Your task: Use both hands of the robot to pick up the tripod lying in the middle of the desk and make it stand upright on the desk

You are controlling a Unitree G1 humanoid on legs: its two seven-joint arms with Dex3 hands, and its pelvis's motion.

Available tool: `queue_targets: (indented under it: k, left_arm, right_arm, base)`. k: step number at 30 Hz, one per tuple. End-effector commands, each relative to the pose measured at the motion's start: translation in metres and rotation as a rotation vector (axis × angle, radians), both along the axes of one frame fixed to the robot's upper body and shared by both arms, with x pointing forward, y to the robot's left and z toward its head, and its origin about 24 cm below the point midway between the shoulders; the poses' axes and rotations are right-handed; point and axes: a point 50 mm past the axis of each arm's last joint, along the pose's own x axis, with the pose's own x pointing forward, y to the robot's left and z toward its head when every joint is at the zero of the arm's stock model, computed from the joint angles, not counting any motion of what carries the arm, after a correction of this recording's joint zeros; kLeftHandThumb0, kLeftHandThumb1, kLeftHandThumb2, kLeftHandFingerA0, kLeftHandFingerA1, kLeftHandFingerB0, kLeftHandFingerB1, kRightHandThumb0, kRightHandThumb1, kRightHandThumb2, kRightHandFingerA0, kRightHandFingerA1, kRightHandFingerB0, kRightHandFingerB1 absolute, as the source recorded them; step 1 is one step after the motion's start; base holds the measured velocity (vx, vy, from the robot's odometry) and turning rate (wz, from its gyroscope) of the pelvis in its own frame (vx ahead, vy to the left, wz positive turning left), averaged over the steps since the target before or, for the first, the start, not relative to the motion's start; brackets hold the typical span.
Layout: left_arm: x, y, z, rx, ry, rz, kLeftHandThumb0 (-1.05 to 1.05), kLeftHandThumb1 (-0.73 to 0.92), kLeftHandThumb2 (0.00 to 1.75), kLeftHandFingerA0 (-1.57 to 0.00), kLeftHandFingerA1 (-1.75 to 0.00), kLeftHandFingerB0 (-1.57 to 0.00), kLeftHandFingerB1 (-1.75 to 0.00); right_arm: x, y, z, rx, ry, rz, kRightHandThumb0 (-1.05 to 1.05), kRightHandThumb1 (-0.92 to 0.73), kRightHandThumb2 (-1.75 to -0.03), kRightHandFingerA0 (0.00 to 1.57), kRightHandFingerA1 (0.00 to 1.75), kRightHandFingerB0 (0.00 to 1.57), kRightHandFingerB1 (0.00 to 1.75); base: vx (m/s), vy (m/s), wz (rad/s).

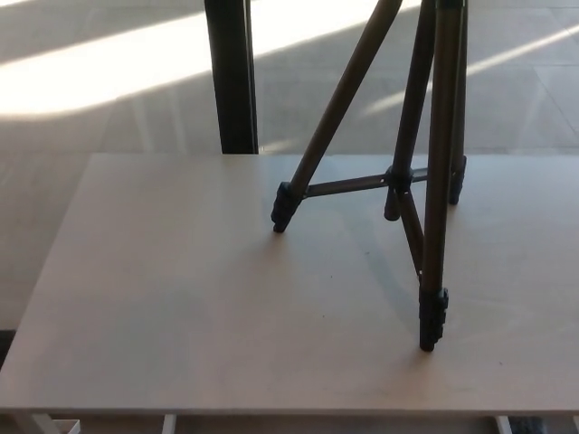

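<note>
The dark tripod point(432, 181) stands upright on the pale desk point(181, 307), right of the middle. Its three legs are spread: one foot point(283, 208) rests near the desk's centre, one foot point(431, 321) near the front right, and one foot point(459, 178) at the back right. A central brace point(396, 179) joins the legs. The tripod's top runs out of the picture above. Neither of my hands shows in the head view, and nothing touches the tripod.
A dark vertical post point(232, 77) rises behind the desk's back edge. Beyond it lies a grey tiled floor point(99, 81) with a bright band of sunlight. The desk's front edge crosses the bottom of the picture.
</note>
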Motion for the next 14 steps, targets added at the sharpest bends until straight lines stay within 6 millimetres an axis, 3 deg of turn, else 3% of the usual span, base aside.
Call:
queue_targets:
  k: [1,2,3,4,5,6,7,8,9,10,12,13,14]
  left_arm:
    - [-0.162,0.122,0.023,-0.432,-0.353,0.483,-0.13,0.52,1.23,-0.95,-1.72,-0.79,-1.44]
    - [-0.163,0.12,0.022,-0.435,-0.348,0.48,-0.13,0.52,1.23,-0.95,-1.72,-0.79,-1.44]
    - [-0.187,0.128,0.002,-0.431,-0.322,0.577,-0.16,0.55,1.15,-0.99,-1.68,-0.81,-1.28]
    - [-0.199,0.131,-0.01,-0.419,-0.296,0.63,-0.19,0.55,1.16,-1.24,-1.32,-0.87,-1.03]
    - [-0.213,0.135,-0.028,-0.447,-0.266,0.721,-0.18,0.56,1.09,-1.04,-1.58,-0.84,-0.99]
    - [-0.233,0.136,-0.056,-0.538,-0.176,0.881,-0.18,0.71,0.85,-1.02,-1.46,-0.77,-0.72]
    - [-0.239,0.133,-0.068,-0.581,-0.138,0.925,-0.24,0.81,0.7,-1.01,-1.48,-0.7,-0.64]
    - [-0.244,0.13,-0.074,-0.605,-0.103,0.941,-0.26,0.83,0.67,-0.93,-1.44,-0.63,-0.56]
    - [-0.249,0.125,-0.082,-0.628,-0.06,0.949,-0.33,0.81,0.65,-1.05,-1.3,-0.59,-0.58]
    - [-0.253,0.121,-0.084,-0.631,-0.038,0.949,-0.39,0.81,0.63,-1.0,-1.24,-0.55,-0.65]
    - [-0.254,0.119,-0.084,-0.619,-0.024,0.944,-0.39,0.81,0.63,-1.0,-1.24,-0.55,-0.65]
    - [-0.255,0.109,-0.082,-0.607,0.013,0.915,-0.37,0.79,0.64,-0.86,-1.27,-0.47,-0.71]
    - [-0.255,0.109,-0.082,-0.607,0.013,0.915,-0.37,0.79,0.64,-0.86,-1.27,-0.47,-0.71]
  right_arm:
    - [-0.163,-0.103,-0.016,-0.029,-0.328,-0.81,-0.56,-0.64,-0.59,0.36,1.21,0.34,0.45]
    - [-0.166,-0.104,-0.015,-0.033,-0.327,-0.813,-0.56,-0.64,-0.59,0.36,1.21,0.34,0.45]
    - [-0.173,-0.106,-0.025,-0.036,-0.327,-0.897,-0.54,-0.46,-0.84,0.65,1.12,0.34,0.57]
    - [-0.176,-0.107,-0.032,-0.044,-0.312,-0.926,-0.41,-0.63,-0.58,0.41,1.01,0.38,0.49]
    - [-0.18,-0.109,-0.041,-0.051,-0.312,-0.968,-0.35,-0.64,-0.58,0.45,0.93,0.38,0.51]
    - [-0.18,-0.107,-0.05,-0.037,-0.312,-1.037,-0.35,-0.65,-0.59,0.46,0.99,0.37,0.54]
    - [-0.18,-0.106,-0.054,-0.05,-0.307,-1.061,-0.34,-0.64,-0.59,0.6,1.35,0.4,0.56]
    - [-0.18,-0.106,-0.058,-0.052,-0.306,-1.083,-0.36,-0.62,-0.58,0.63,1.43,0.4,0.57]
    - [-0.179,-0.105,-0.062,-0.038,-0.302,-1.119,-0.36,-0.63,-0.59,0.58,1.32,0.39,0.56]
    - [-0.178,-0.104,-0.066,-0.018,-0.288,-1.149,-0.38,-0.64,-0.59,0.4,1.28,0.36,0.57]
    - [-0.18,-0.105,-0.068,-0.007,-0.281,-1.166,-0.38,-0.64,-0.59,0.4,1.28,0.36,0.57]
    - [-0.177,-0.105,-0.073,0.051,-0.278,-1.17,-0.41,-0.73,-0.58,0.14,0.9,0.25,0.55]
    - [-0.177,-0.105,-0.073,0.051,-0.278,-1.17,-0.41,-0.73,-0.58,0.14,0.9,0.25,0.55]
  base:
    - [0.0,0.0,0.0]
    - [0.0,0.0,0.0]
    - [0.0,0.0,0.0]
    - [0.0,0.0,0.0]
    - [0.0,0.0,0.0]
    - [0.0,0.0,0.0]
    - [0.0,0.0,0.0]
    - [0.0,0.0,0.0]
    - [0.0,0.0,0.0]
    - [0.0,0.0,0.0]
    - [0.0,0.0,0.0]
    - [0.0,0.0,0.0]
    - [0.0,0.0,0.0]
